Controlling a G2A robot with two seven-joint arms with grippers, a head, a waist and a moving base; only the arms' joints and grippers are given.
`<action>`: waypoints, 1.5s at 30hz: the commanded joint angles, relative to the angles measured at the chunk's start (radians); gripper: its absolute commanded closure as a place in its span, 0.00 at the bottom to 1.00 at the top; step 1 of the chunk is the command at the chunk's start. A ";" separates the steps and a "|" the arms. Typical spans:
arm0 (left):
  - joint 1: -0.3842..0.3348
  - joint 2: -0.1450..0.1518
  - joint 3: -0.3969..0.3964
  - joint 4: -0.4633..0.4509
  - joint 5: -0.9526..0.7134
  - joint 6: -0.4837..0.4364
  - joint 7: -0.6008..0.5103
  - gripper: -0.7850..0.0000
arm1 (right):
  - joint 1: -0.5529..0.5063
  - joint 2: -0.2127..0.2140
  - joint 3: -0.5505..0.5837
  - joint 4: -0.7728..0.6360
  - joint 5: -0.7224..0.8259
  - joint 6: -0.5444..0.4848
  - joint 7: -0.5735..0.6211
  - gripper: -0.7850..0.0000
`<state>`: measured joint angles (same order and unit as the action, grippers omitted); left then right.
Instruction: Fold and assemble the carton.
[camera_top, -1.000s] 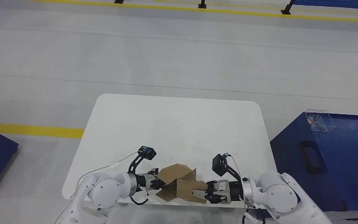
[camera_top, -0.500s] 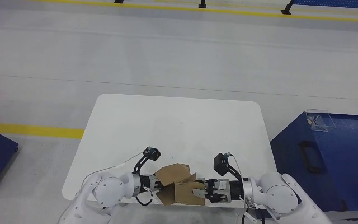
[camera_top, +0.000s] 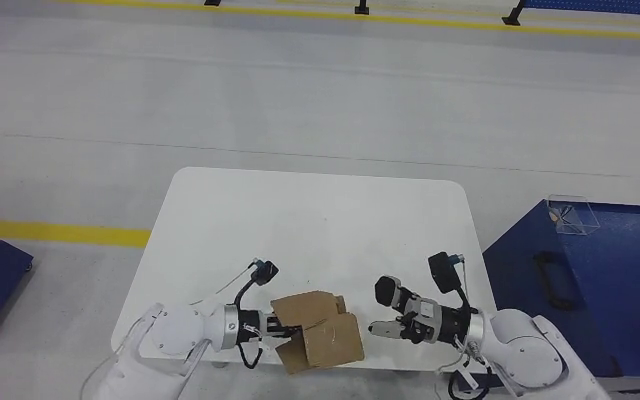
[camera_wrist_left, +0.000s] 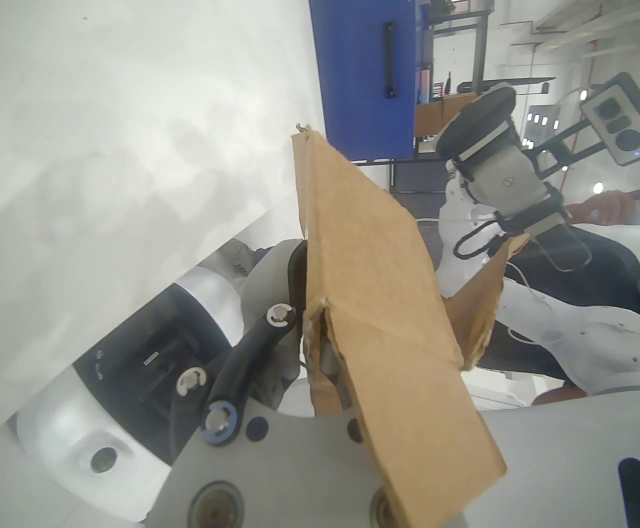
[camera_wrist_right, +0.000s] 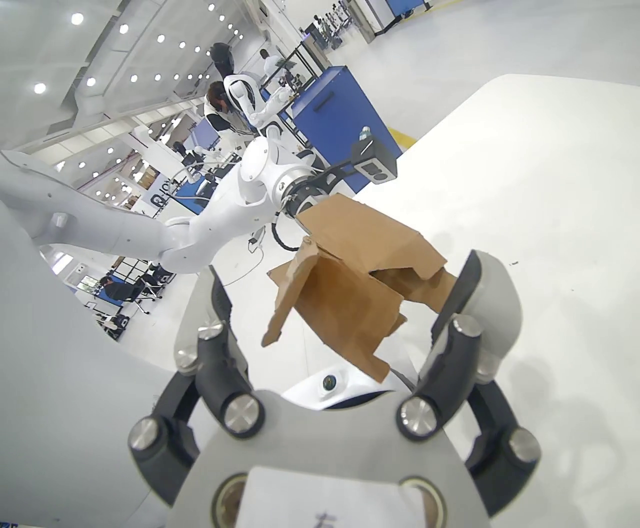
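Observation:
A brown cardboard carton (camera_top: 318, 330) hangs partly folded over the table's near edge, flaps loose. My left gripper (camera_top: 272, 328) is shut on its left side panel; the left wrist view shows the carton (camera_wrist_left: 380, 320) pinched close to the camera. My right gripper (camera_top: 385, 327) stands open to the right of the carton, apart from it. In the right wrist view its two fingers (camera_wrist_right: 470, 295) are spread wide with nothing between them, and the carton (camera_wrist_right: 360, 270) lies beyond, held by the left arm.
The white table (camera_top: 320, 230) stretches away behind the carton. A blue cabinet (camera_top: 570, 290) stands to the right of the table, with a small clear tray (camera_top: 570, 215) on top.
My right gripper has let go of the carton and drawn back to the right, now open. The carton has tipped slightly toward the near edge in the left gripper.

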<state>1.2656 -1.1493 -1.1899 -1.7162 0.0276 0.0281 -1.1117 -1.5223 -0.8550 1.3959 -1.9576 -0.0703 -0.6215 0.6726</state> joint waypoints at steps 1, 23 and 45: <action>-0.029 -0.008 0.005 0.053 -0.289 0.154 -0.097 1.00 | -0.001 -0.001 0.005 -0.004 -0.058 0.043 -0.021 0.00; -0.188 -0.061 0.123 0.288 -0.821 0.418 -0.106 1.00 | -0.067 -0.023 0.037 -0.021 -0.256 0.261 -0.276 0.00; -0.188 -0.055 0.140 0.311 -0.877 0.437 -0.046 1.00 | 0.037 -0.053 -0.089 0.056 -0.271 0.274 -0.220 0.00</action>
<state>1.0785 -1.2049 -1.0506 -1.4085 -0.8510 0.4646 -1.1648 -1.4761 -0.9099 1.2903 -1.8931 -0.3434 -0.3440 0.4533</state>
